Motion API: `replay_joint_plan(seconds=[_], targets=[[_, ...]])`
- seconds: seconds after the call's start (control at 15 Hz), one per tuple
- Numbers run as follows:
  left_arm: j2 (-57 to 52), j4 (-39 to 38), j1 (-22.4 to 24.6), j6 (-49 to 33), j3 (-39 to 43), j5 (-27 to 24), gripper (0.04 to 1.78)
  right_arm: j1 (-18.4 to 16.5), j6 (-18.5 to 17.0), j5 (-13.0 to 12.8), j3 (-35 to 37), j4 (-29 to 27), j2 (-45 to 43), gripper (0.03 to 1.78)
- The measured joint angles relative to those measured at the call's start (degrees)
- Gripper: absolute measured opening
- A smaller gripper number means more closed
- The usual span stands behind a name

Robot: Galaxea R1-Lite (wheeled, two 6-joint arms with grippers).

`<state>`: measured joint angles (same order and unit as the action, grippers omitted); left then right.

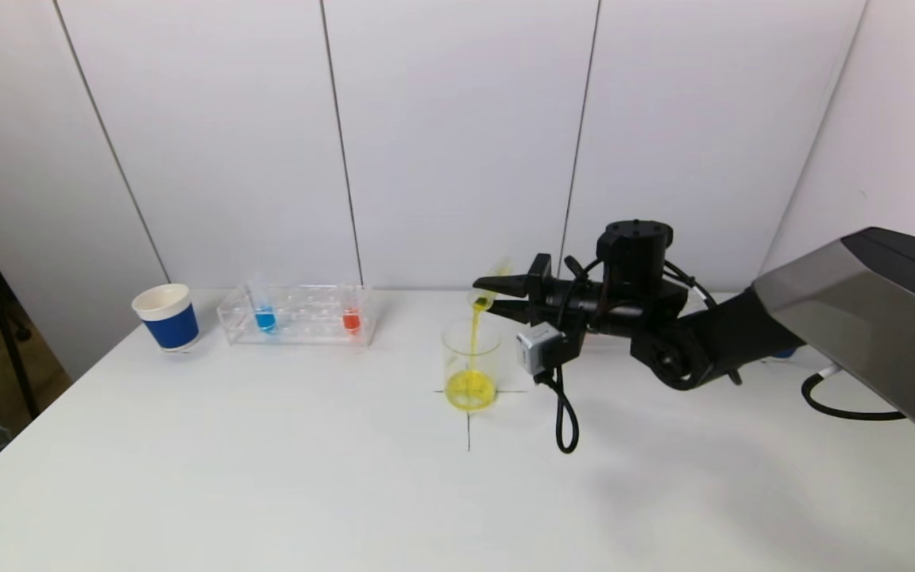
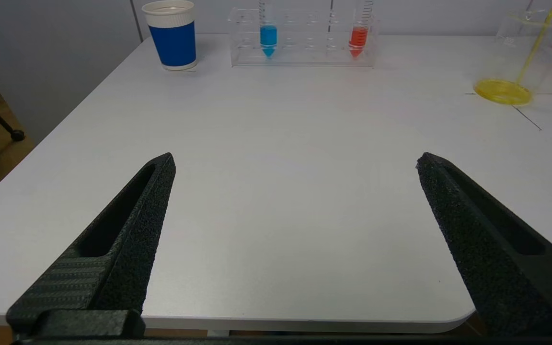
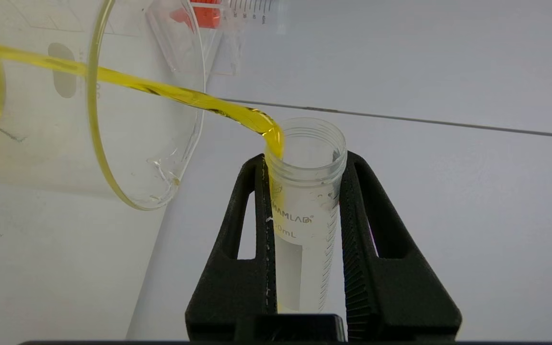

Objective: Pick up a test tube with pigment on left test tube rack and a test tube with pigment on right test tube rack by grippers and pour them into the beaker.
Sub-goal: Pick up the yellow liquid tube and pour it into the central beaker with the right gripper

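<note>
The test tube point(image 3: 304, 191) is clamped between the closed fingers of the right gripper point(image 1: 497, 295), tilted mouth-down above the beaker point(image 1: 471, 361). A yellow stream point(image 1: 473, 334) runs from its mouth into the beaker just below the fingers. The left gripper point(image 2: 295, 163) fingers stand wide apart over bare worktop point(image 2: 281, 143), the left rack point(image 2: 302, 38) far ahead of them.

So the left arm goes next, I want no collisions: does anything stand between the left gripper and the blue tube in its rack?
Nothing visible does. Left gripper hangs open over bare table; blue tube stands upright in the rack, the blue cup beside it.
</note>
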<state>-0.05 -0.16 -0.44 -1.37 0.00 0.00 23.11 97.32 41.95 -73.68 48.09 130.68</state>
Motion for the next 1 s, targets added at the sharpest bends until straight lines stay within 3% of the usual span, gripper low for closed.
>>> replay_joint_plan(seconds=[0.4, 1.0], targets=[[0.0, 0.0, 0.0, 0.0, 0.0, 0.0, 1.76, 0.0, 2.5, -0.2, -0.7, -2.5, -0.3, 0.45], [0.0, 0.0, 0.0, 0.0, 0.0, 0.0, 1.76, 0.0, 9.2, -1.6, -2.9, -9.5, -1.4, 0.45]])
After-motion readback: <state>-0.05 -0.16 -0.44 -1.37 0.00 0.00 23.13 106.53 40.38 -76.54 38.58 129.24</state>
